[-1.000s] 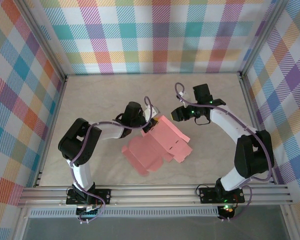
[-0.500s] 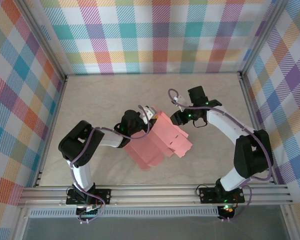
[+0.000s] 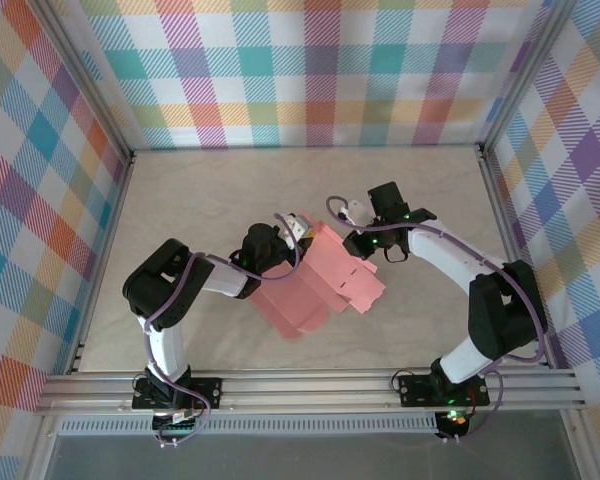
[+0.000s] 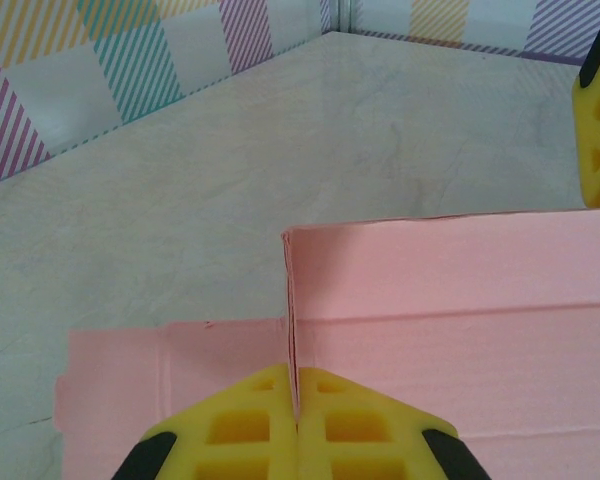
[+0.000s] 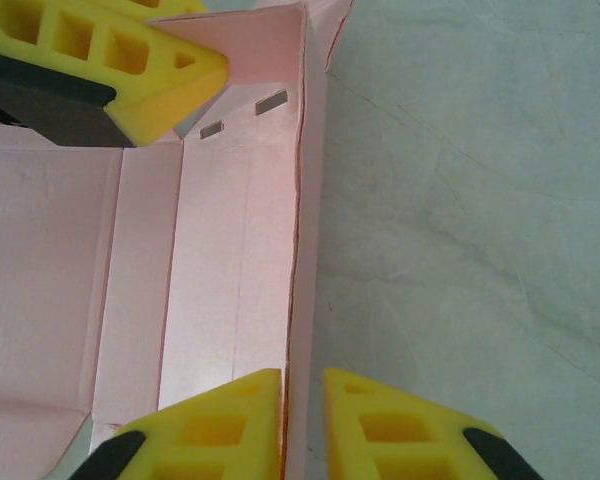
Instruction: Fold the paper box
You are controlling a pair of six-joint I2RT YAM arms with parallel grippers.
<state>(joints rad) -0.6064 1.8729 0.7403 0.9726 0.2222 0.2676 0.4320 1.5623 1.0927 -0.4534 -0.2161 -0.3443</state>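
L fingers [image 4: 245, 425] pinch paper box [image 3: 315, 290] flap [image 4: 288, 290] upright; R fingers [image 5: 380, 415] slightly apart, astride side wall [image 5: 302, 300] — best seat on crease, clamp square; avoid skew.

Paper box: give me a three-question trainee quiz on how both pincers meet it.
1. True or false: the paper box lies completely flat.
2. The left pincer is shut on: A) an upright card edge, B) a flap lying flat, C) nothing.
3. Fill in: the right pincer has one finger on each side of a raised box ___.
Key: 1 false; 2 A; 3 wall.
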